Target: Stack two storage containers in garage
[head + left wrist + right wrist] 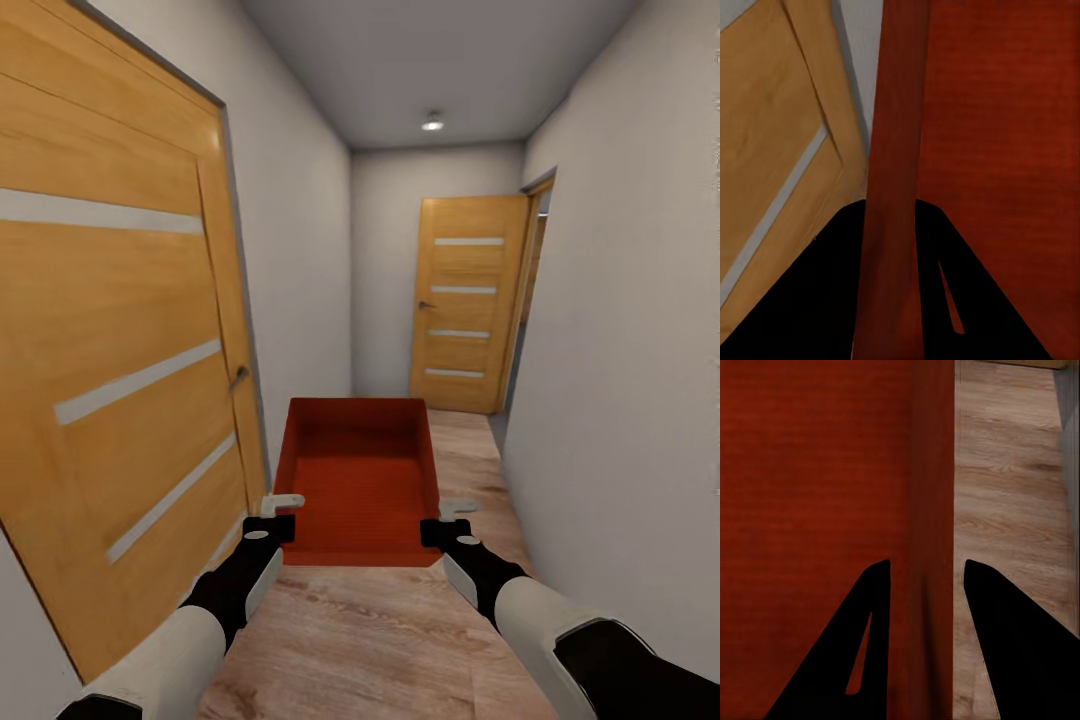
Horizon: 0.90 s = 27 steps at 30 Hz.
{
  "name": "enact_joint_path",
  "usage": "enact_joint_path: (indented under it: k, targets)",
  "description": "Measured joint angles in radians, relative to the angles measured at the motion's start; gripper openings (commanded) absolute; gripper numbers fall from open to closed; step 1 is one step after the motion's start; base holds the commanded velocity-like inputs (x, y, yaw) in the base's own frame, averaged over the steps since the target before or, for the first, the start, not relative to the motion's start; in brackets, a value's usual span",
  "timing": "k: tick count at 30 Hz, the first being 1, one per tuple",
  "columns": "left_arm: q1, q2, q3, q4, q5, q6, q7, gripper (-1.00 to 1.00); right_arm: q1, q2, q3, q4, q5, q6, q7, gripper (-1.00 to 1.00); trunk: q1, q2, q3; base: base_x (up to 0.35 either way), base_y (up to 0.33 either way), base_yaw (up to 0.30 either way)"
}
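One red-orange storage container (pixel 360 480) hangs open-topped and empty between my two arms, above a hallway's wood plank flooring. My left gripper (pixel 283 515) is shut on its left wall near the front corner. In the left wrist view the red wall (pixel 896 187) runs between the dark fingers of the left gripper (pixel 891 206). My right gripper (pixel 440 520) is open around the right wall. In the right wrist view the right gripper (pixel 928 562) straddles that wall of the container (pixel 810 472). The other container, the living room and the garage are out of view.
I am in a narrow corridor with grey-white walls. A large wooden door (pixel 120 350) stands close on the left. Another wooden door (pixel 465 300) stands swung open at the far end, with an open doorway (pixel 535 260) beside it on the right. Plank flooring (pixel 380 630) runs ahead.
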Motion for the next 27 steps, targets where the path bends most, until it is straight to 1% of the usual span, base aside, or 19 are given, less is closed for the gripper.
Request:
enact_joint_path:
  k: [4,7,27]
  targets:
    - [0.000,0.000,0.000,0.000,0.000,0.000,0.000,-1.00,0.000,0.000,0.000,0.000,0.000,0.000,0.000,-1.00,0.000,0.000,0.000,0.320,0.000,-0.229]
    - [0.000,0.000,0.000,0.000,0.000,-0.002,0.000,-1.00,0.000,0.000,0.000,-0.002,0.000,0.000,0.000,-1.00,0.000,0.000,0.000,0.320,0.000,-0.077]
    - [0.000,0.000,0.000,-0.001,0.000,0.001,0.000,-1.00,0.000,0.000,0.000,0.000,0.000,0.001,0.001,-1.00,0.000,0.000,0.000,0.320,0.000,-0.005]
